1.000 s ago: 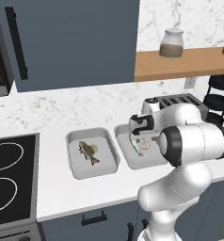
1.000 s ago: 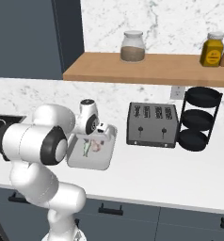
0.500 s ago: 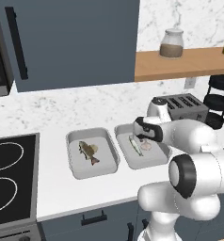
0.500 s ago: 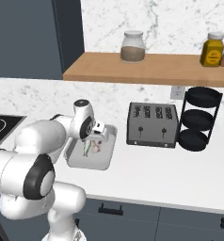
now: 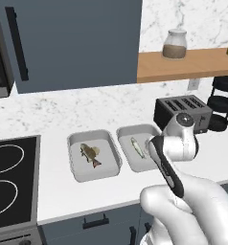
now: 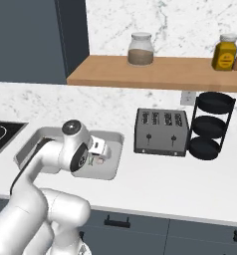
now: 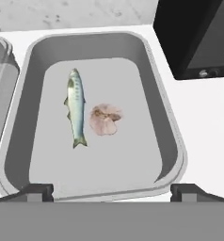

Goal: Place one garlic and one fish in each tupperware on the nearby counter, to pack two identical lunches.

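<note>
In the hand view my gripper (image 7: 112, 191) is open, its dark fingertips (image 7: 38, 190) spread wide over the near rim of a pale grey tupperware (image 7: 172, 141). In that tray a slim silvery-green fish (image 7: 76, 109) lies beside a pinkish-white garlic (image 7: 105, 119), and nothing is between my fingers. From the left base view the same tray (image 5: 128, 133) holds the slim fish (image 5: 137, 147), partly behind my arm. The other tupperware (image 5: 76, 172) to its left holds a stout brown fish (image 5: 89, 154). Both stand on the white counter (image 5: 49, 186). My gripper (image 6: 97, 155) hangs over the right tray (image 6: 116, 149).
A dark toaster (image 5: 182, 111) stands just right of the trays, close to the hand (image 7: 198, 37). A black tiered rack (image 6: 212, 125) is further right. A stovetop (image 5: 10, 186) lies left of the trays. A wooden shelf (image 6: 155, 74) with jars hangs above.
The hand has lifted off the right tray and drawn back toward the base, the elbow swinging down and forward. The garlic and slim fish stay in the tray.
</note>
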Available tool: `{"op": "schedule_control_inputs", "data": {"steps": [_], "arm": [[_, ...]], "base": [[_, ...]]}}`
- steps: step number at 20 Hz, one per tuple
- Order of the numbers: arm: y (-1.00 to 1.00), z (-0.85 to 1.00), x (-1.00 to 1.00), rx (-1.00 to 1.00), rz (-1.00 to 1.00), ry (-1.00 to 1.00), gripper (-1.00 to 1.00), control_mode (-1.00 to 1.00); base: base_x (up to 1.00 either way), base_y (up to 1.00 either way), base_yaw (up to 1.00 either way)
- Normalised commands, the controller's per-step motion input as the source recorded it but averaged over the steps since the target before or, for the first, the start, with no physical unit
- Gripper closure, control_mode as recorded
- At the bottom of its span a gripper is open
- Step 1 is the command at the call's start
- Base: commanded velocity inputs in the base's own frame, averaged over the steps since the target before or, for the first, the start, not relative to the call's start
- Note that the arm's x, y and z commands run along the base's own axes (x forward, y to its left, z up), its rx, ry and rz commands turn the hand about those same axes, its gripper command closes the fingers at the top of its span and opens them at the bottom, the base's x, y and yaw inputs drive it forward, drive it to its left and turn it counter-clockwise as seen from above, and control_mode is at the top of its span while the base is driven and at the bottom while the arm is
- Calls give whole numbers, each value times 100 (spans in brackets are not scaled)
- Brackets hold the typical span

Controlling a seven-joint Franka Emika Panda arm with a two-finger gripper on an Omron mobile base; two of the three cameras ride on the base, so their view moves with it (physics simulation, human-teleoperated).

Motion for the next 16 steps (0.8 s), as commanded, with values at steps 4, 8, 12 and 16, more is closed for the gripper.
{"op": "schedule_control_inputs", "data": {"steps": [4,8,12,16], "arm": [[-36,27,-72,7,2,-35,-100,-100],[-62,7,-72,13,0,-49,-100,-100],[-60,17,-71,13,0,-39,-100,-100],[-70,30,-53,18,0,-17,-100,-100]], "base": [[0,0,0],[0,0,0],[0,0,0],[0,0,0]]}}
